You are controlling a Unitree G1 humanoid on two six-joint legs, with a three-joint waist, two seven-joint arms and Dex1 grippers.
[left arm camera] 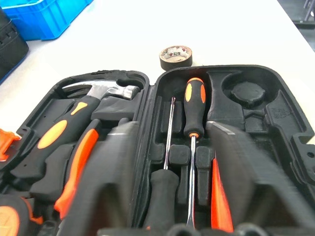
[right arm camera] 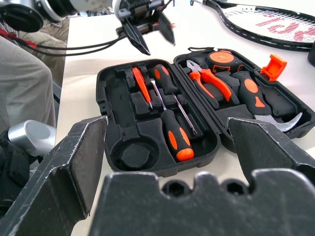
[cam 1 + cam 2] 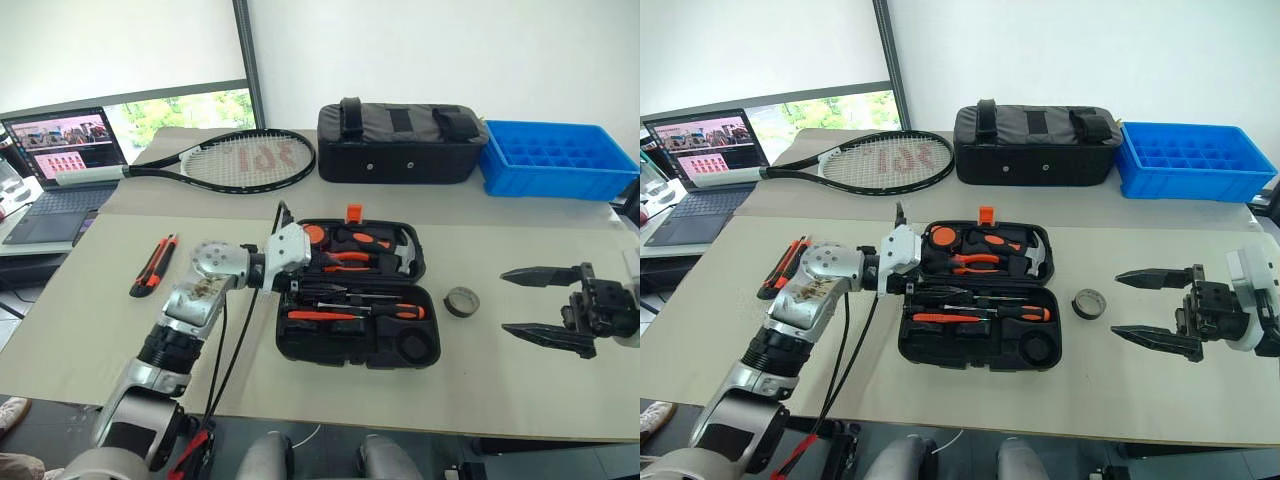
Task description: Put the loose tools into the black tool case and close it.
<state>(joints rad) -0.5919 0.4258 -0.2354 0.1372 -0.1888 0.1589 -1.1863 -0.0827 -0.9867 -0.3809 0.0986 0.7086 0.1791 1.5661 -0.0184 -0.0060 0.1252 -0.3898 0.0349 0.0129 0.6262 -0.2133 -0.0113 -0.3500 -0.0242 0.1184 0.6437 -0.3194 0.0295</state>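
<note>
Closest to the viewer, on a pale table (image 3: pixel 520 390), lies the black tool case (image 3: pixel 358 293), open flat with both halves facing up. Its near half holds two black-and-orange screwdrivers (image 1: pixel 193 105) side by side and a small orange screwdriver (image 2: pixel 141 84) at their left, with an empty round slot at the near right corner. Its far half holds a hammer (image 1: pixel 86 105), orange-handled pliers (image 2: pixel 212 81) and a round tape measure (image 2: pixel 220 58), with an orange latch (image 3: pixel 353 212) standing up on the far edge.

At the left edge of the case, the left gripper (image 2: pixel 147 30) hangs just above the screwdrivers, pointing to the right. Its two black fingers stand a little apart, with nothing between them.

Just beside the case on the right, a dark tape roll (image 3: pixel 461 301) lies flat on the table, apart from the case. Farther right, the right gripper (image 3: pixel 527 305) hovers above the table, pointing left toward the roll, fingers spread wide and empty.

Well to the left of the case, an orange-and-black utility knife (image 3: pixel 153 265) lies on the table.

Along the far side sit a tennis racket (image 3: pixel 245 160), a black fabric bag (image 3: pixel 400 143) with straps, and a blue tray (image 3: pixel 555 160) at the far right. An open laptop (image 3: pixel 62 165) stands at the far left.
</note>
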